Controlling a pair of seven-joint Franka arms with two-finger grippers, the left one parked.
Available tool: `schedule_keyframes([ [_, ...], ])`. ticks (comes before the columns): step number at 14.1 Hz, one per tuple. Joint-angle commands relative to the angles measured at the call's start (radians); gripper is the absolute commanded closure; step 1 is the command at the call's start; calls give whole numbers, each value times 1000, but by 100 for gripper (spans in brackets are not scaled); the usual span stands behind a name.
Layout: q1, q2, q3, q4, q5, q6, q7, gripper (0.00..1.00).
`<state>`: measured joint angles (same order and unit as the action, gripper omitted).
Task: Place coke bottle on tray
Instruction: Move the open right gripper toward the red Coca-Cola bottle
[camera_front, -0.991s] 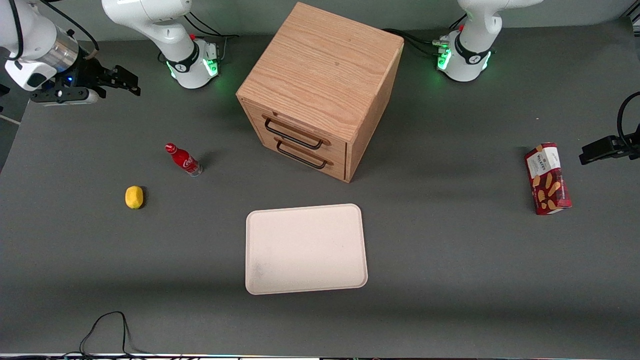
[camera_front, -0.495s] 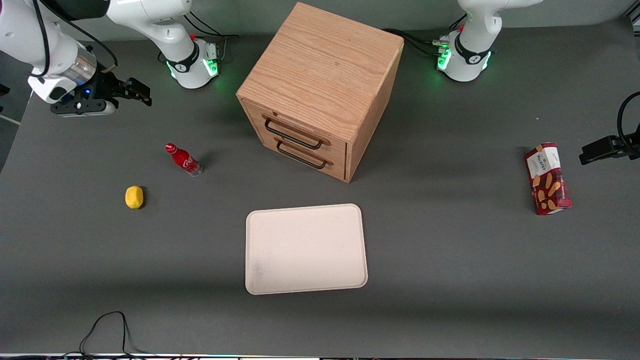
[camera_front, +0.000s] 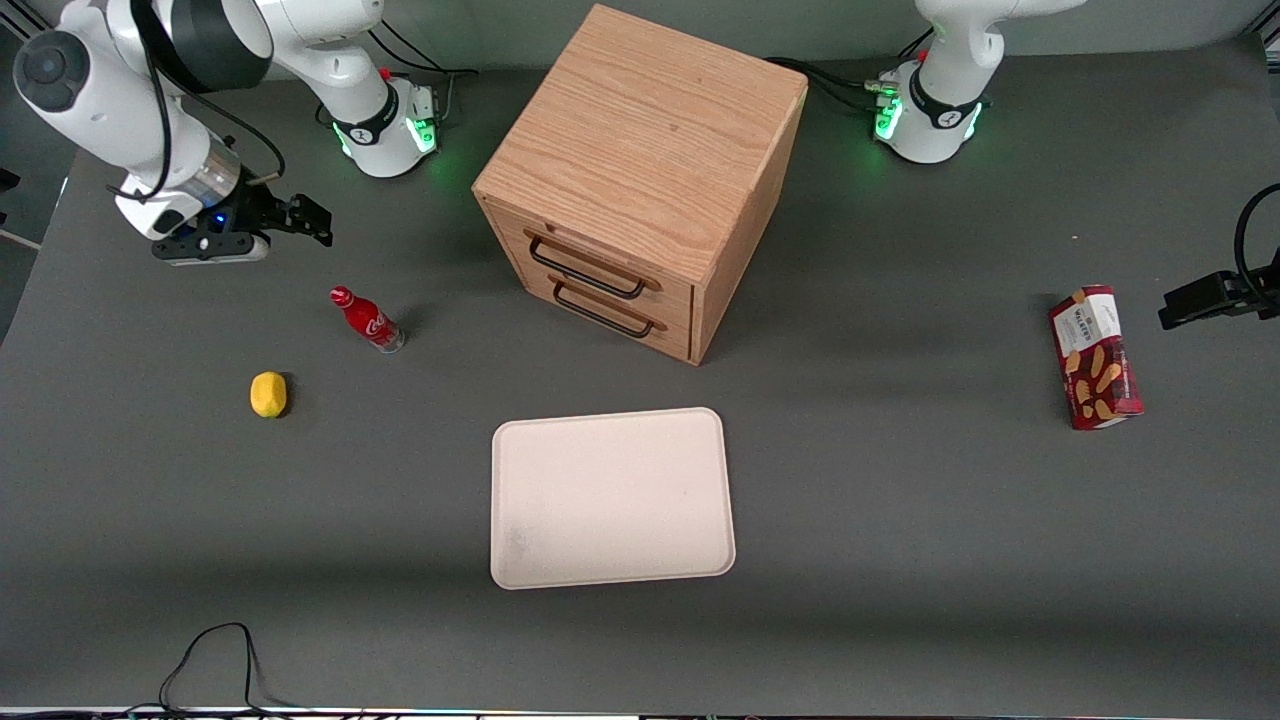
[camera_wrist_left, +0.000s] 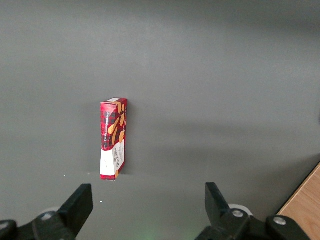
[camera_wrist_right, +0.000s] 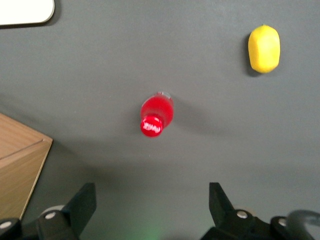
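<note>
hovering above the grey table (camera_front: 900, 520), the right arm's black two-finger gripper (camera_front: 318, 222) sits at roughly eleven o'clock from the small red coke bottle with a red cap and clear base (camera_front: 366, 320), farther from the front camera than the bottle and clear of it. in the right wrist view the gripper (camera_wrist_right: 152, 207) shows its fingers spread wide with nothing between them.

the coke bottle (camera_wrist_right: 156, 114) stands upright on the table, untouched, its cap facing the wrist camera. a yellow lemon (camera_front: 268, 394) lies near it at about seven o'clock, apart from it. the large cream-white rectangular tray with rounded corners (camera_front: 610, 498) rests flat at about four o'clock from the bottle, well apart and nearer the front camera. an oak-coloured wooden two-drawer cabinet (camera_front: 640, 180) stands at about two o'clock from the bottle.

assessment: the step in hand is the approach, with the grasp not yet made. good practice would be to centre the open fingers over the cap, descend vertically, and close on the body below the neck, since the bottle is narrow and tall and would likely tip if one finger met it first. the lemon seems distant enough not to interfere. the cabinet corner should be cleared during the carry to the tray.
</note>
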<state>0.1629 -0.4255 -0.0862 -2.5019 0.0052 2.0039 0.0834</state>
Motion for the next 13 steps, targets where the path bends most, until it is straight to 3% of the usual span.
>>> schedule_keyframes([
  [1, 24, 72, -3, 6, -13, 73, -13, 0],
  [13, 56, 185, -3, -77, -13, 292, -22, 0],
])
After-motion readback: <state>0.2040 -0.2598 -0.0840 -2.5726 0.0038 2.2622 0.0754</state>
